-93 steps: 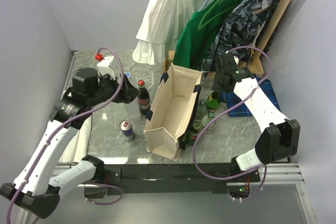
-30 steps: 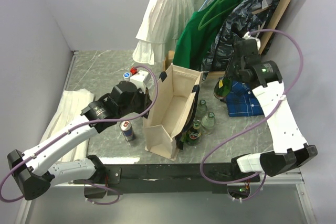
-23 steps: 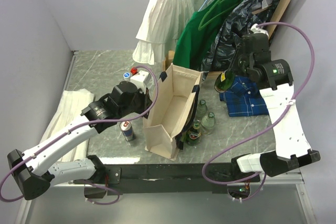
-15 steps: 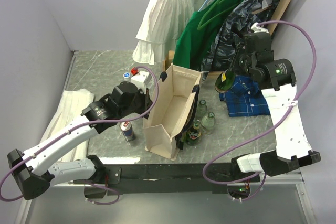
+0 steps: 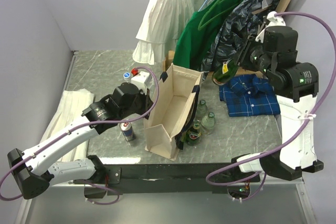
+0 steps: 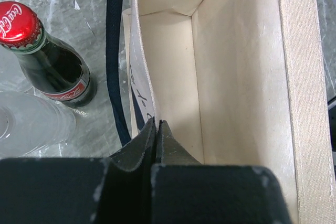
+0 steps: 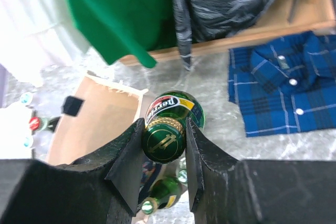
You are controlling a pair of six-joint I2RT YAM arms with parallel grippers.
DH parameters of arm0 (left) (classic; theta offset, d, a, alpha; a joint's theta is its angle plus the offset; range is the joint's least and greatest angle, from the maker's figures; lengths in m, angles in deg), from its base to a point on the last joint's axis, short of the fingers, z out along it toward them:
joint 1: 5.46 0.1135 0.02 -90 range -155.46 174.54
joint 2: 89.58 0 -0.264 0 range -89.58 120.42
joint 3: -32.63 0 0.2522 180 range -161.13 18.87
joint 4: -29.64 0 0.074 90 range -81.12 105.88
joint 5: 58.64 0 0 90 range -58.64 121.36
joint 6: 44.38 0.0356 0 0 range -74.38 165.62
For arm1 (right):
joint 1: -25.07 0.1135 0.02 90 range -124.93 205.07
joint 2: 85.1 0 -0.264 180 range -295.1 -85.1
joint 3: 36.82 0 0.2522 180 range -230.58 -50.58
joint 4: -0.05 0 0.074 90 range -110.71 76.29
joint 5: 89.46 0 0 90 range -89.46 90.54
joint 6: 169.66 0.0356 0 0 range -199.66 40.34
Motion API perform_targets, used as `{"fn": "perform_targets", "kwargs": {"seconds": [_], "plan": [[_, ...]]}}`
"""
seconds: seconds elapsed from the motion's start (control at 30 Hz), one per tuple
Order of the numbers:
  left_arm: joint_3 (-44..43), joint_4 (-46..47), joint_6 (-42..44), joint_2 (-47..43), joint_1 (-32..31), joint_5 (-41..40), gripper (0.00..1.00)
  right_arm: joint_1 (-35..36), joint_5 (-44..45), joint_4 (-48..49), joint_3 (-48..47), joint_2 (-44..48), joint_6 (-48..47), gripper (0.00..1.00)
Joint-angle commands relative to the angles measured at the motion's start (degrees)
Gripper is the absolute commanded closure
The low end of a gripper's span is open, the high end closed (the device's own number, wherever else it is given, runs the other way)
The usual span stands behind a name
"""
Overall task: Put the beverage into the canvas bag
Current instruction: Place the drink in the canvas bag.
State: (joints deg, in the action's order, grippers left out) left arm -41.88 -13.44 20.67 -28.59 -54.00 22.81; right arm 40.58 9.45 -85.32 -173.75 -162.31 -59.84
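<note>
The canvas bag (image 5: 176, 103) stands upright and open in the middle of the table, cream with navy handles. My left gripper (image 6: 156, 124) is shut on the bag's left rim (image 6: 137, 66), and the bag's inside (image 6: 236, 77) shows empty below it. My right gripper (image 7: 164, 136) is shut on the capped neck of a green Perrier bottle (image 7: 176, 109). That bottle (image 5: 224, 73) hangs tilted in the air to the right of the bag's far end and above the table. In the top view the right gripper (image 5: 240, 64) is high at the back right.
A Coca-Cola bottle (image 6: 50, 59) stands just left of the bag, with a can (image 5: 126, 129) nearer the front. Green and clear bottles (image 5: 197, 129) cluster against the bag's right side. A blue plaid shirt (image 5: 252, 94) lies at right, hanging clothes (image 5: 205, 24) at the back, white cloth (image 5: 65, 114) at left.
The right arm has risen and swung back to the right, carrying the green bottle higher off the table. The left arm has held still on the bag's rim over the last second.
</note>
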Motion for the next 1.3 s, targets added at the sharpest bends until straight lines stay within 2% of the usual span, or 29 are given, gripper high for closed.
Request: {"fn": "perform_targets", "kwargs": {"seconds": [0.0, 0.3, 0.57, 0.97, 1.17, 1.27], "plan": [[-0.9, 1.5, -0.7, 0.4, -0.7, -1.4, 0.99, 0.1, -5.5, 9.6, -3.9, 1.0, 0.8, 1.0], [-0.4, 1.5, -1.2, 0.4, -1.3, -2.0, 0.99, 4.6, -6.3, 13.7, -2.0, 0.5, 0.2, 1.0], [-0.5, 1.3, -1.6, 0.5, -1.8, -3.0, 0.99, 9.7, -5.8, 13.9, -9.3, -4.0, 0.3, 1.0], [-0.7, 1.1, -2.3, 1.1, -2.9, -3.8, 0.99, 16.0, -5.2, 17.1, -11.5, -8.0, 1.3, 1.0], [-1.1, 1.3, -2.4, 1.6, -3.3, -4.2, 0.99, 17.6, -2.0, 18.5, -8.1, -9.4, 1.3, 1.0], [-1.6, 0.9, -2.5, 1.8, -3.7, -4.5, 0.99, 19.9, 3.4, 17.8, -7.7, -10.5, 0.5, 1.0]]}}
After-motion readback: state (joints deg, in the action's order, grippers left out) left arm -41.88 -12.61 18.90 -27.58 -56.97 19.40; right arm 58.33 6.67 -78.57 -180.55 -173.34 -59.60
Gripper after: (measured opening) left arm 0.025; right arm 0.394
